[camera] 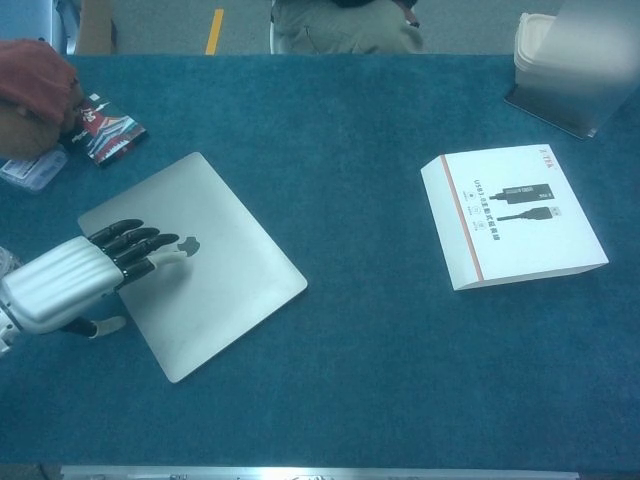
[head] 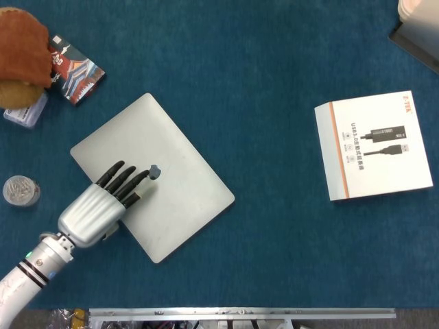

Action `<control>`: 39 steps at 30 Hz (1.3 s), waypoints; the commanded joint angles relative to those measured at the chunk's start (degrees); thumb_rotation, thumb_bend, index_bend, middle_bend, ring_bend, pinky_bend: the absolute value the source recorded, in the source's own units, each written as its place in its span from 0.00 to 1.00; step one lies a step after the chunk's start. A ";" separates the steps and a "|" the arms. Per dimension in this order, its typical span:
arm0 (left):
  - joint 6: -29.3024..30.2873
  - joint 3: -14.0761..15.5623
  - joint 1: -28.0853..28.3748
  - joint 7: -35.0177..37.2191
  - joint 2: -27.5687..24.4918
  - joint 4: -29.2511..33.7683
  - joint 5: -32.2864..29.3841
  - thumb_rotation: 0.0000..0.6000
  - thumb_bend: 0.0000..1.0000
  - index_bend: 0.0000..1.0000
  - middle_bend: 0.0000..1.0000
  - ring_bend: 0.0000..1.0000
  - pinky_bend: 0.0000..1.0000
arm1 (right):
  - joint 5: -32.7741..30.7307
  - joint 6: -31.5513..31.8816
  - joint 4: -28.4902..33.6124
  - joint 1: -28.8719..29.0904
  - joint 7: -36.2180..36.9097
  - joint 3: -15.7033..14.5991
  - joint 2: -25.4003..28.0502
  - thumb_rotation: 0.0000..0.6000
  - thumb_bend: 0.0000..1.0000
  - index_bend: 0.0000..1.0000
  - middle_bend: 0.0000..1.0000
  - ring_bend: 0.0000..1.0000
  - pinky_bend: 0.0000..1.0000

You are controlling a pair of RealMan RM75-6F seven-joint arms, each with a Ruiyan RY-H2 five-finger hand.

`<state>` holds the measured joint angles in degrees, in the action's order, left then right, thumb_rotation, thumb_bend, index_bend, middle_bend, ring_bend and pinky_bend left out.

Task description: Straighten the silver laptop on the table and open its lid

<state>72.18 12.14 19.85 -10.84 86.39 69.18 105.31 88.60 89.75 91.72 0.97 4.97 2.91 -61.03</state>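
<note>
Only your left hand [head: 103, 204] shows. Its back is a silver-grey metallic shell, ribbed with lengthwise grooves and rounded at the knuckles. Your fingers [head: 120, 179] are glossy black segments; in the chest view the left hand [camera: 75, 280] shows pale beige tips on a finger and on the thumb below. Behind the shell sits a silver cylindrical wrist [head: 49, 251] with a knurled collar. Your forearm [head: 17, 286] is white, ringed by a black band, with a small green light near it.
</note>
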 commanded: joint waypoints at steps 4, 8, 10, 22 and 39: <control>-0.99 -0.47 0.69 -1.14 0.38 1.58 -0.28 0.96 0.22 0.00 0.00 0.00 0.00 | -0.21 0.50 -0.89 -0.49 1.25 0.02 0.13 1.00 0.25 0.02 0.18 0.09 0.07; -1.66 -0.94 1.20 -1.94 0.34 3.09 -0.64 0.92 0.22 0.00 0.00 0.00 0.00 | -0.48 0.61 -1.71 -0.70 2.30 0.11 0.10 1.00 0.25 0.02 0.18 0.09 0.07; -2.16 -1.15 1.46 -2.50 0.22 3.90 -0.89 0.91 0.22 0.00 0.00 0.00 0.00 | -0.56 0.61 -2.14 -0.81 2.83 0.09 0.03 1.00 0.25 0.02 0.18 0.09 0.07; -5.33 -2.59 3.20 -5.07 0.66 7.10 -2.59 0.89 0.22 0.00 0.00 0.00 0.00 | -1.70 0.89 -5.00 -1.52 5.69 0.47 -0.65 1.00 0.25 0.02 0.18 0.09 0.07; -10.02 -5.14 6.60 -8.55 2.40 9.23 -5.16 0.86 0.22 0.00 0.00 0.00 0.00 | -2.19 1.47 -7.49 -2.32 8.41 0.85 -0.99 1.00 0.25 0.02 0.18 0.09 0.07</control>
<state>62.28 7.11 26.34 -19.28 88.71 78.30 100.26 86.41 91.20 84.24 -1.33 13.37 3.75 -62.01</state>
